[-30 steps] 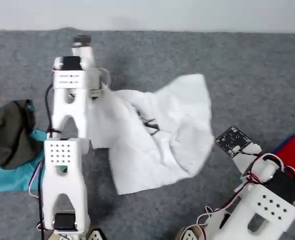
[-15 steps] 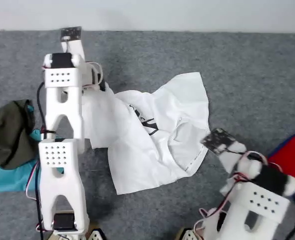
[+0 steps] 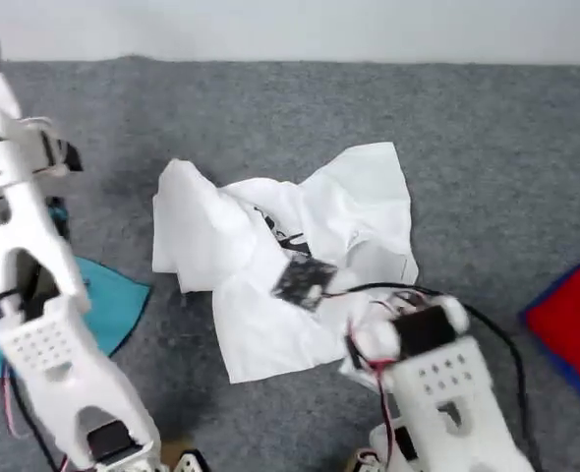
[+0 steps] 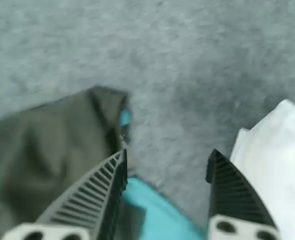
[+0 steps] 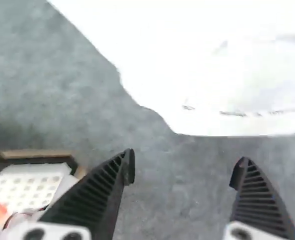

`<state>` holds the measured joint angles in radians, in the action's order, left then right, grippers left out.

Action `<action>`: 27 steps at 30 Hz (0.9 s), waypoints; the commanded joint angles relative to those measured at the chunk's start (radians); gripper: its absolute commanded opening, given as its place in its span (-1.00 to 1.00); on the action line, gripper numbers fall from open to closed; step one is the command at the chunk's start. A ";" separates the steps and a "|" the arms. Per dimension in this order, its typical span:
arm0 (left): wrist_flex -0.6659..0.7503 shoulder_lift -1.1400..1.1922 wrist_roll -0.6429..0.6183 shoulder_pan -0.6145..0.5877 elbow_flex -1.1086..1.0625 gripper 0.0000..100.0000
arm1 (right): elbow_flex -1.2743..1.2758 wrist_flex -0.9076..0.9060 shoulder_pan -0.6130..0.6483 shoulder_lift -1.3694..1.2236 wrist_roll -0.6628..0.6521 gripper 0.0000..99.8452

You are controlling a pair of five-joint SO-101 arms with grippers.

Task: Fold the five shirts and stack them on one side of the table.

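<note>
— what does the view from above tell you?
— the white shirt lies crumpled in the middle of the table, not spread and not folded. my right arm leans over its near edge. my left arm stands well off to one side, above a teal shirt. a red shirt pokes in at the opposite edge. i'd say the fold of the white one has hardly begun.

— and your left wrist?
— my left gripper is partly open and holds nothing. it hangs over bare table, between a dark shirt with the teal one showing at its edge and a border of the white shirt.

— the right wrist?
— my right gripper is wide open, and empty. it sits over grey table just beside the white shirt's edge, apart from the cloth.

— so what comes next?
— as i judge it, the right gripper should drop onto that near edge and pinch a single layer. the left needs to cross to the shirt's other side, so the two can pull the cloth flat before any fold. the dark and teal heap looks like the natural place for the stack.
</note>
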<state>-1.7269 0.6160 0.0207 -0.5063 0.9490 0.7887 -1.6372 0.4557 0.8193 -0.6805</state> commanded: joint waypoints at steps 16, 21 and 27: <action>-0.028 -0.623 0.072 -0.011 -0.716 -0.50 | -0.620 -0.071 0.378 -0.857 0.009 -0.38; -0.028 -0.628 0.069 -0.012 -0.728 -0.50 | -0.681 -0.048 0.384 -1.040 0.009 -0.38; -0.029 -0.628 0.068 -0.014 -0.728 -0.50 | -0.770 -0.050 0.363 -1.213 0.008 -0.44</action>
<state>-1.7269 0.0391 0.0790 -0.5232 0.2171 0.0829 -1.6939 0.8332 -0.3560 -0.6774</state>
